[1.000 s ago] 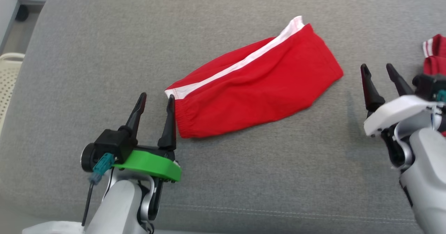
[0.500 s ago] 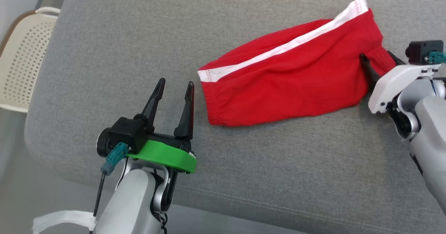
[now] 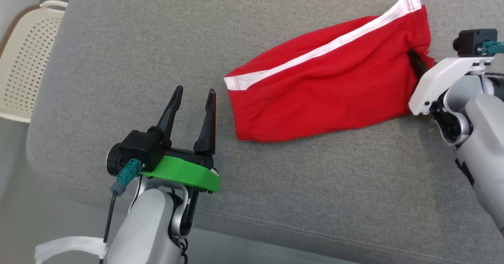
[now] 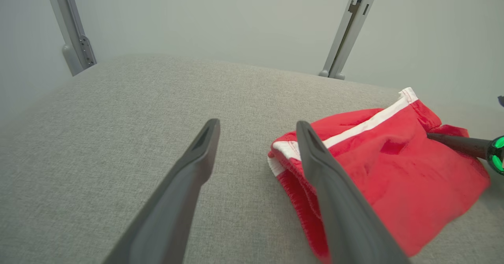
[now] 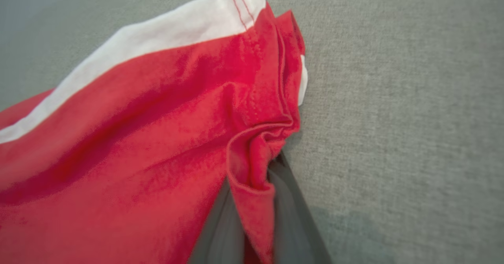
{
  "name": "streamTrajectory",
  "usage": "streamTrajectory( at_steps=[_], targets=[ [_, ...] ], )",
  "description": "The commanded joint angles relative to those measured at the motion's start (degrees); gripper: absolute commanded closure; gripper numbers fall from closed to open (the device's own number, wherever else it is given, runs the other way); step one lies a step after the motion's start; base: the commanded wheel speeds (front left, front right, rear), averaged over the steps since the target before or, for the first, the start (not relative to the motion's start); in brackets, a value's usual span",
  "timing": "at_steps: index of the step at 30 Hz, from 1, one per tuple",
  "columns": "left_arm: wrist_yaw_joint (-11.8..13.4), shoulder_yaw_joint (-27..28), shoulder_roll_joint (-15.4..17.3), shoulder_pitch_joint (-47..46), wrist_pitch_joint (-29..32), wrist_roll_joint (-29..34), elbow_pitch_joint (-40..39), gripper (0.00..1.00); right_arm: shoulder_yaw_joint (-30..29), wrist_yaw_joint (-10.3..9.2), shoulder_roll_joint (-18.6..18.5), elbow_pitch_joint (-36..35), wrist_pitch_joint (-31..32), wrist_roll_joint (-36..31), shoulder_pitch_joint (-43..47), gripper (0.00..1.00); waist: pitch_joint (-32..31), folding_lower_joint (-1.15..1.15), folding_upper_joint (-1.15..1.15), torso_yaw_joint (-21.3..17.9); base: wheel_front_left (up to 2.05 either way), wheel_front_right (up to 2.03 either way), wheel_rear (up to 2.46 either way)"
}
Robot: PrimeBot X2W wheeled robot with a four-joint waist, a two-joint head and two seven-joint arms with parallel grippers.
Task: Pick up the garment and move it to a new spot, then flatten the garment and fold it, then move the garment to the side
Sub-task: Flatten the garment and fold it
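The garment (image 3: 323, 87) is a pair of red shorts with a white side stripe, lying folded on the grey cushion (image 3: 118, 39). My right gripper (image 3: 414, 56) is at its right hem, shut on a pinched fold of red fabric. In the right wrist view the cloth (image 5: 138, 138) bunches between the two fingers of my right gripper (image 5: 260, 177). My left gripper (image 3: 196, 89) stands open just left of the waistband, holding nothing. In the left wrist view the left gripper (image 4: 256, 123) has the shorts (image 4: 393, 185) beside its right finger, and a right gripper finger (image 4: 453, 144) touches the far hem.
A cream perforated basket (image 3: 23, 59) stands beyond the cushion's left edge. The cushion's front edge with a stitched seam (image 3: 315, 236) runs below the arms. Two metal posts (image 4: 350, 28) rise against the wall behind the cushion.
The head camera has shifted. My right gripper has come in from the right to the garment's hem and shut on it, bunching the fabric. The left gripper stays open by the waistband.
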Motion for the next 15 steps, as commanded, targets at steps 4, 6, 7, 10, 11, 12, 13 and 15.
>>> streamTrajectory(
  at_steps=[4, 6, 7, 10, 11, 12, 13, 15],
  targets=[
    [0.08, 0.85, 0.00, 0.09, -0.25, 1.11, 0.12, 0.00, 1.24, -0.01, 0.44, -2.82, -0.78, 4.36, 4.91, 1.00, -1.03, 0.00, 0.00, -2.37, 0.00, 0.00, 0.00],
    [0.17, 1.23, 0.00, 0.57, -0.25, 1.46, 0.28, 0.00, 0.91, -0.03, 0.16, -4.78, -1.77, 5.92, 6.68, 1.00, -1.54, 0.00, 0.00, -3.35, 0.00, 0.00, 0.00],
    [0.17, 1.23, 0.00, 0.57, -0.25, 1.46, 0.28, 0.00, 0.91, -0.03, 0.16, -4.78, -1.77, 5.92, 6.68, 1.00, -1.54, 0.00, 0.00, -3.35, 0.00, 0.00, 0.00],
    [0.24, 1.92, 0.03, 1.24, -0.25, 2.01, 0.51, 0.00, 0.09, -0.05, -0.04, -8.40, -3.64, 7.74, 10.34, 1.00, -2.35, 0.00, 0.00, -4.87, 0.00, 0.00, 0.00],
    [0.23, 2.24, 0.13, 1.38, -0.25, 2.31, 0.48, 0.00, -0.35, -0.05, -0.20, -9.73, -4.52, 8.02, 11.54, 1.00, -2.59, 0.00, 0.00, -5.43, 0.00, 0.00, 0.00],
    [0.29, 2.54, 0.24, 1.66, -0.25, 2.52, 0.49, 0.00, -1.00, -0.05, -0.16, -11.11, -5.27, 8.62, 13.01, 1.00, -2.89, 0.00, 0.00, -5.94, 0.00, 0.00, 0.00],
    [0.33, 2.84, 0.40, 1.93, -0.25, 2.72, 0.54, 0.00, -1.59, -0.05, 0.02, -12.40, -5.87, 8.92, 14.51, 1.00, -3.18, 0.00, 0.00, -6.51, 0.00, 0.00, 0.00],
    [0.19, 3.20, 0.76, 2.29, -0.25, 3.09, 0.64, 0.00, -2.92, -0.05, 0.36, -15.13, -7.08, 9.28, 17.39, 1.00, -3.70, 0.00, 0.00, -7.58, 0.00, 0.00, 0.00]
  ],
)
